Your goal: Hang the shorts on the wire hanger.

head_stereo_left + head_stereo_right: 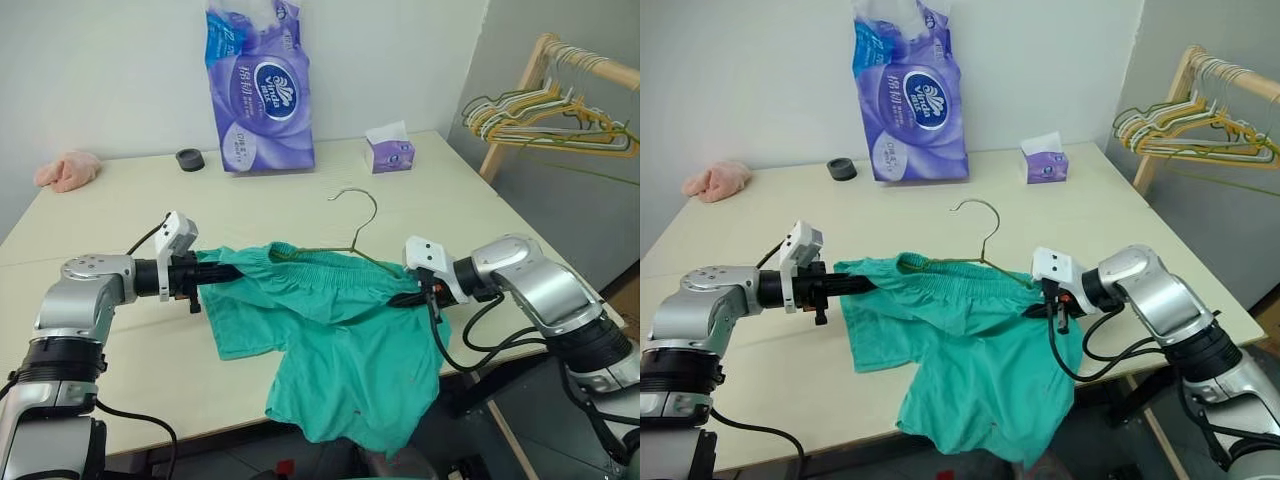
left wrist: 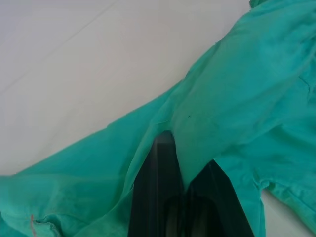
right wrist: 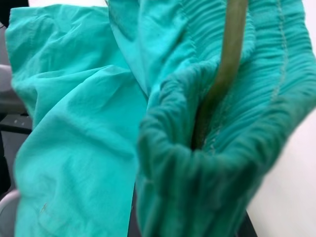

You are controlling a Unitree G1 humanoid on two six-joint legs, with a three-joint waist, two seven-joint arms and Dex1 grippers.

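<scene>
The teal shorts are held up over the table's front, one leg hanging over the edge. The wire hanger has its hook sticking up above the waistband, and its frame runs inside the waistband. My left gripper is shut on the waistband's left end; in the left wrist view the black fingers pinch a fold of cloth. My right gripper is shut on the waistband's right end. In the right wrist view the gathered waistband bunches around the olive wire and hides the fingers.
At the back of the table stand a purple tissue pack and a small tissue box, with a black ring and a pink rag to the left. A wooden rack with several hangers stands at the right.
</scene>
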